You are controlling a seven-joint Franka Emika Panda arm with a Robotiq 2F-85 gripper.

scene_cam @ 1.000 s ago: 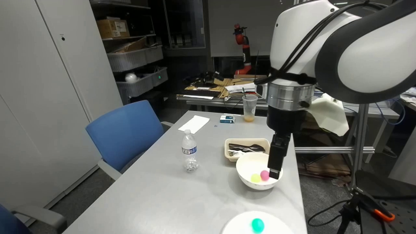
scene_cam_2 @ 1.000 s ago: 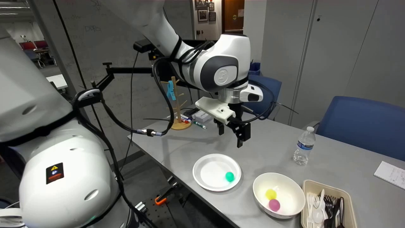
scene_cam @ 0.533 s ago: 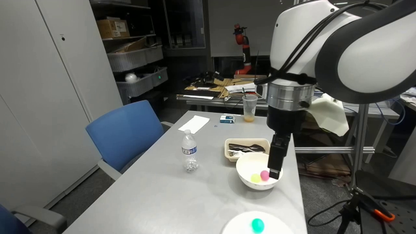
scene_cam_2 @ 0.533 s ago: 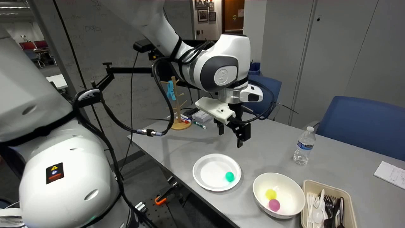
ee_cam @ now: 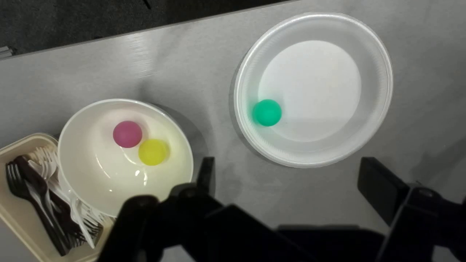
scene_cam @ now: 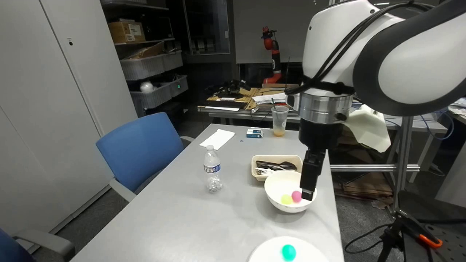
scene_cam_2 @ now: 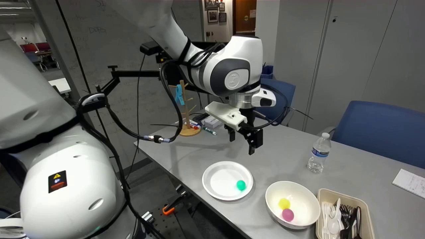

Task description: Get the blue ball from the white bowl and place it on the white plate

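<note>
A robotics lab: red robot arm [scene_cam: 275,60], scribbled whiteboard [scene_cam_2: 119,43], blue office chairs [scene_cam: 140,142], tall grey cabinets [scene_cam: 32,91].

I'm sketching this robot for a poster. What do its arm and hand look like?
The arm is white and rounded, with dark grey caps and black cables strapped along it. A black label shows a yellow warning triangle. Past a silver collar, the hand is black and angular, with two blocky fingers; a cream panel juts out beside it.

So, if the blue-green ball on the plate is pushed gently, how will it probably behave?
The blue-green ball would probably roll easily, since it is round. The raised edge of the plate might stop it. The ball's surface looks smooth, so it may be slippery.
</note>
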